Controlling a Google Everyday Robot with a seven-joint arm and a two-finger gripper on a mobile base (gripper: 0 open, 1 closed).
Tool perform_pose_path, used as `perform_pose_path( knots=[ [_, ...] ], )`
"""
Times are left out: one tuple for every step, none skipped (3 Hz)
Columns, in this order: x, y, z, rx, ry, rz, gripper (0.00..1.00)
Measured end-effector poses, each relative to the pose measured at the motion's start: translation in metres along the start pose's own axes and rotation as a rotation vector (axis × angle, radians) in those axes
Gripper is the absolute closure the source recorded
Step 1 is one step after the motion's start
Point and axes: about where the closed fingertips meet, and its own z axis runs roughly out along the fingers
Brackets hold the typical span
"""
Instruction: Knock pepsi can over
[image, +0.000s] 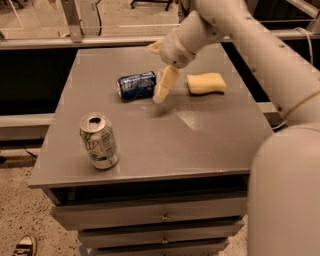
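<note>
Two cans: pepsi can (136, 85) on its side, just beside the spread, empty pincer (161, 75); silver-green can (98, 140) upright.

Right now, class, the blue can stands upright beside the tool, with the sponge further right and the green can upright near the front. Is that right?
No. The camera view shows the blue can lying on its side beside the tool; sponge further right, green can upright near the front.

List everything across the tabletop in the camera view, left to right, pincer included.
Silver-and-green can, upright at the front left → pepsi can, lying on its side → pincer, right by the pepsi can's right end → yellow sponge.
</note>
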Motion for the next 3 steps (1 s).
perform_pose_path(
  knots=[
    [0.015, 0.0, -0.044, 0.151, -0.123, 0.112, 0.0],
    [0.042, 0.01, -0.108, 0.381, -0.261, 0.238, 0.0],
    [0.057, 0.004, -0.124, 0.435, -0.244, 0.252, 0.0]
  ],
)
